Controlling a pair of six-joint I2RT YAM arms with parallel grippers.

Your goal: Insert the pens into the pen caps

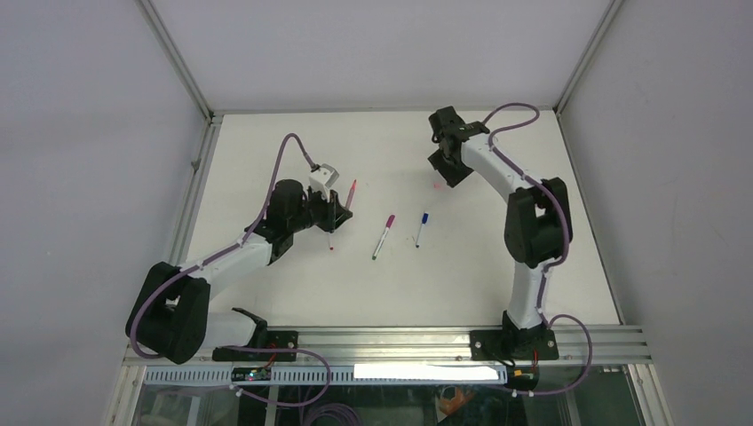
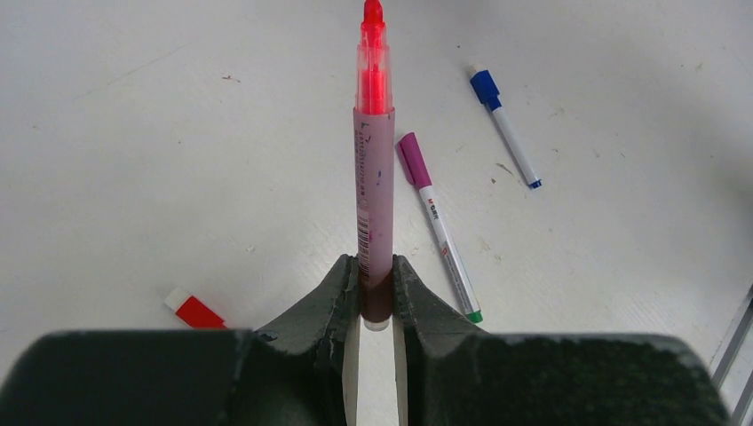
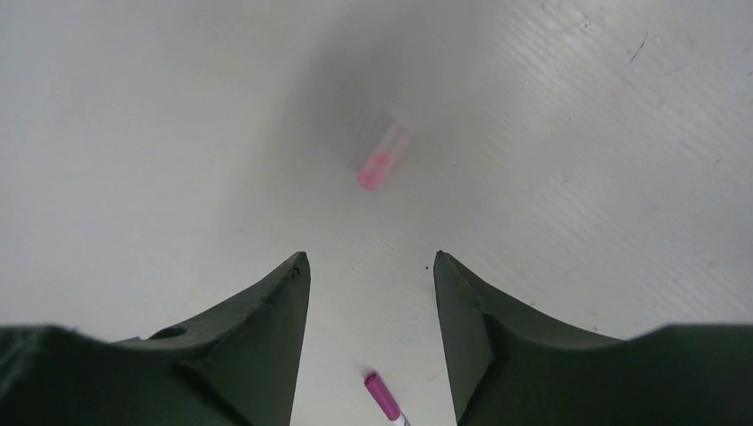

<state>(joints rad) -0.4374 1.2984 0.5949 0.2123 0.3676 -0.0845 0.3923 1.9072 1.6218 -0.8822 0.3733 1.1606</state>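
Left tool (image 2: pixel 376 271) gripping pinkish pen (image 2: pixel 374 177), right wrist reveals pale cap (image 3: pixel 382 158)

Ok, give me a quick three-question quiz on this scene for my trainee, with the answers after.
1. True or false: the left fingers grip the pinkish pen at the end away from its red tip.
2. What lies on the table ahead of the open right fingers? A) a blue cap B) a pale pink cap C) scissors
3. Fill in: the longer pen beside the blue-capped pen has a ___ cap.
Key: 1 true; 2 B; 3 magenta.
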